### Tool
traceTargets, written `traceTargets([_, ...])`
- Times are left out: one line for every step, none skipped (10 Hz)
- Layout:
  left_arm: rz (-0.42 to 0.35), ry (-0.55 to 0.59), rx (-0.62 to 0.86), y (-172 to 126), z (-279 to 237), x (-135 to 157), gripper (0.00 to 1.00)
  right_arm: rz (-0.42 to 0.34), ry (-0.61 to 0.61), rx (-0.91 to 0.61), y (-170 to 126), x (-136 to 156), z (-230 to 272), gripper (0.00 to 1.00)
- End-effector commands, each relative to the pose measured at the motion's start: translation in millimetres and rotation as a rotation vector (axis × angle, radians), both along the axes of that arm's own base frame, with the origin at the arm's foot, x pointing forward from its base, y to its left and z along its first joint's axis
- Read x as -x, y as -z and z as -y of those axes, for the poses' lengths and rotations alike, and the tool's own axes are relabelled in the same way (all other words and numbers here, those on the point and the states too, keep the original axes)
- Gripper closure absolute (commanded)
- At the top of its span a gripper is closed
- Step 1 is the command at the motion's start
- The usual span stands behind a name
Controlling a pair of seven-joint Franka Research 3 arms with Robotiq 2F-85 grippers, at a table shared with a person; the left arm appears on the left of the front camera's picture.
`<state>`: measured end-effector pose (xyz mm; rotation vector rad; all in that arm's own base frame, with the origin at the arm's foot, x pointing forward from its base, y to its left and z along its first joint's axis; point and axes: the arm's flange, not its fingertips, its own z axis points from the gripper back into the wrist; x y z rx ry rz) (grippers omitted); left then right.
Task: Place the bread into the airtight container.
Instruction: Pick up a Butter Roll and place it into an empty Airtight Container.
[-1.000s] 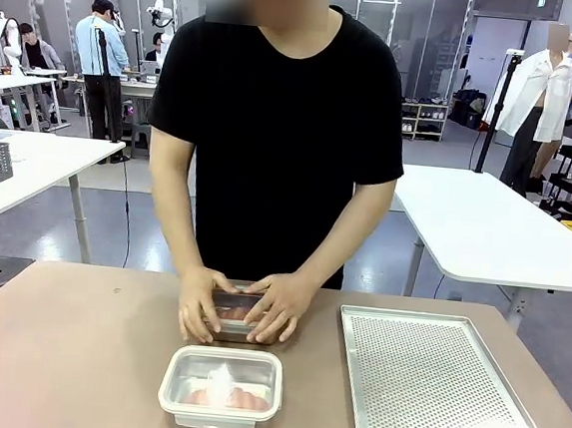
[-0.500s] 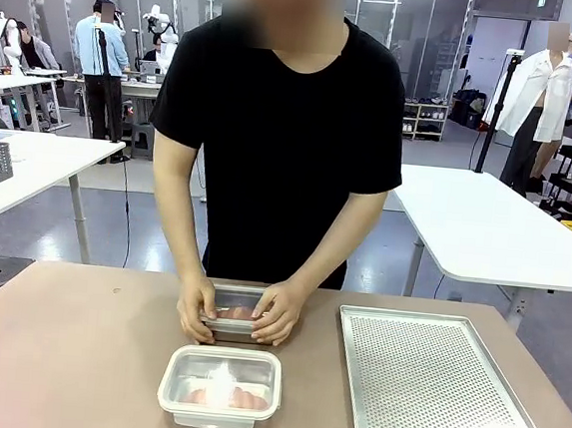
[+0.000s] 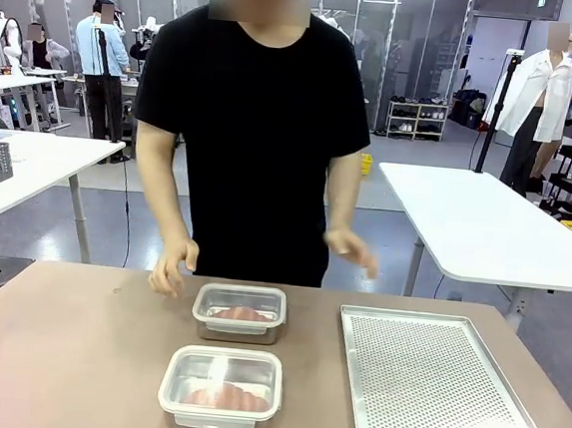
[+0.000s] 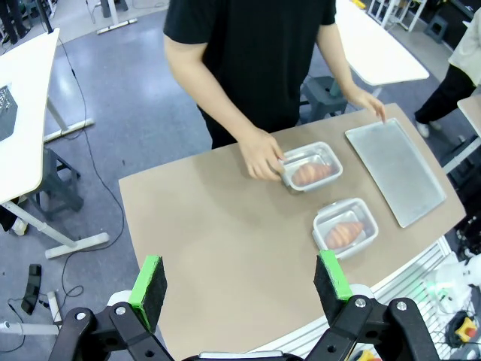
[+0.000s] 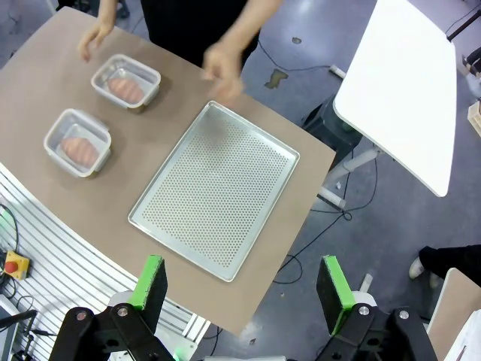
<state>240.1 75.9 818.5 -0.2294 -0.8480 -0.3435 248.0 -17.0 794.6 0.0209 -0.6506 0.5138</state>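
Two lidded metal airtight containers stand on the brown table, each with a bread inside. The far container [image 3: 240,313] [image 4: 312,165] [image 5: 126,81] sits by the person, its bread [image 3: 241,313] visible through the lid. The near container [image 3: 221,389] [image 4: 346,228] [image 5: 77,143] holds its own bread [image 3: 228,397]. The person's hands [image 3: 169,269] hover off the far container. High above the table, my left gripper [image 4: 240,282] and right gripper [image 5: 242,289] both stand open with nothing between their fingers.
A perforated metal tray [image 3: 431,387] [image 5: 214,188] [image 4: 394,169] lies to the right of the containers with nothing on it. The person stands at the far edge. White tables stand beyond, on both sides.
The person's hands, which were pressing on the far container, have let go and lifted apart. The person has straightened up. Both containers stay in place.
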Motion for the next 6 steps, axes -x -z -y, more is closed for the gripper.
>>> traceTargets([0.004, 0.007, 0.001, -2.1, 0.7, 0.7, 0.00, 0.002, 0.006, -0.001, -0.4, 0.6, 2.6, 0.00])
traceTargets([0.004, 0.007, 0.001, -2.1, 0.7, 0.7, 0.00, 0.002, 0.006, -0.001, -0.4, 0.6, 2.6, 0.00])
traceTargets([0.004, 0.007, 0.001, -2.1, 0.7, 0.7, 0.00, 0.002, 0.006, -0.001, -0.4, 0.6, 2.6, 0.00])
traceTargets([0.004, 0.007, 0.001, -2.1, 0.7, 0.7, 0.00, 0.002, 0.006, -0.001, -0.4, 0.6, 2.6, 0.00])
traceTargets([0.004, 0.007, 0.001, -2.1, 0.7, 0.7, 0.00, 0.002, 0.006, -0.001, -0.4, 0.6, 2.6, 0.00])
traceTargets([0.004, 0.007, 0.001, -2.1, 0.7, 0.7, 0.00, 0.002, 0.006, -0.001, -0.4, 0.6, 2.6, 0.00])
